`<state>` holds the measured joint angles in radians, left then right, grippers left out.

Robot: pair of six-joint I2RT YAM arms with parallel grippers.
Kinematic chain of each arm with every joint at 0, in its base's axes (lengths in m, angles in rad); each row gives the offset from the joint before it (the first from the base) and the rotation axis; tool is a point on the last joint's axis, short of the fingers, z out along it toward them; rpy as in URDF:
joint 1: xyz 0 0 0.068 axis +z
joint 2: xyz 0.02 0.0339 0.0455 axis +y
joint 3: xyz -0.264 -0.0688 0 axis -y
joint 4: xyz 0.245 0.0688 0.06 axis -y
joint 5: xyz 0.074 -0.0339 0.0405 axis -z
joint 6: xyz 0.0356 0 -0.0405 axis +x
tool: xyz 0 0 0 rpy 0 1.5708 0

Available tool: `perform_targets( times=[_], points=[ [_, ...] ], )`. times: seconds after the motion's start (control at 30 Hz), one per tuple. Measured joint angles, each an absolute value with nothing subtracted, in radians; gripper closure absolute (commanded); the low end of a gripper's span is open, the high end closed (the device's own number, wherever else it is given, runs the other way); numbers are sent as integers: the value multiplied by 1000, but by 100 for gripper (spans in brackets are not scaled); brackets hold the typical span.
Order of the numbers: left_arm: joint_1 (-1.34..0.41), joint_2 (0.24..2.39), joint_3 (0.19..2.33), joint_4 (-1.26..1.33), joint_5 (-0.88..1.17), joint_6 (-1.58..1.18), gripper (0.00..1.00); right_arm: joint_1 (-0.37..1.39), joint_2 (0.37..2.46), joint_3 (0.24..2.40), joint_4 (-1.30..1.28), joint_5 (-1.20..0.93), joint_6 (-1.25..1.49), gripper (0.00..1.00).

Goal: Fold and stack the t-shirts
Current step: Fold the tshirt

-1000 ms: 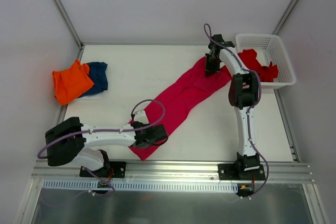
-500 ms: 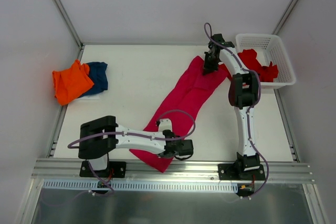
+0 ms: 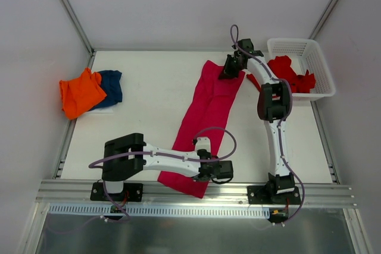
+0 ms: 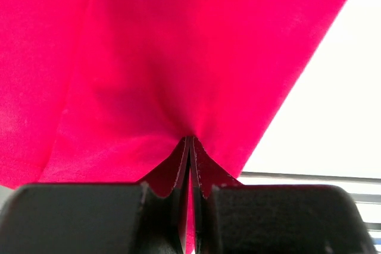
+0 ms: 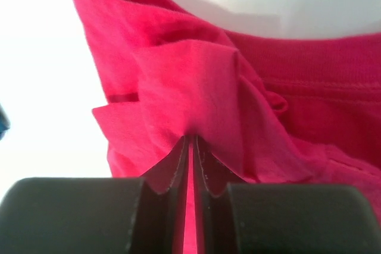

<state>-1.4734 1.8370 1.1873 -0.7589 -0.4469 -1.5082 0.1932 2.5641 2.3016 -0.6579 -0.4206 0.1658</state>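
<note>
A crimson t-shirt lies stretched in a long band from the table's front edge up to the back middle. My left gripper is shut on its near end by the front edge; the left wrist view shows the cloth pinched between the fingers. My right gripper is shut on its far end, where the right wrist view shows bunched folds. A folded orange shirt lies on a folded blue shirt at the far left.
A white basket at the back right holds a red garment. The metal rail runs along the front edge just below the left gripper. Walls close the left, back and right sides.
My left gripper has dragged the shirt's near end to the right along the front edge. My right gripper has shifted the far end left, so the band now runs nearly front to back.
</note>
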Motion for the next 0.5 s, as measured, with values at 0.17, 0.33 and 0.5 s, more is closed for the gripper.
perform_targets(
  times=[0.17,0.33,0.5],
  points=[
    [-1474,1880,1273,-756,-450,-1470,100,193,2582,2319,-586,-512,210,89],
    [-1474,1920,1353,-745,-455,-1429,100,193,2595,2319,-482,-601,267,88],
    [-1474,1939,1381,-741,-482,-1393,100,193,2617,2305,-386,-663,304,82]
  ],
)
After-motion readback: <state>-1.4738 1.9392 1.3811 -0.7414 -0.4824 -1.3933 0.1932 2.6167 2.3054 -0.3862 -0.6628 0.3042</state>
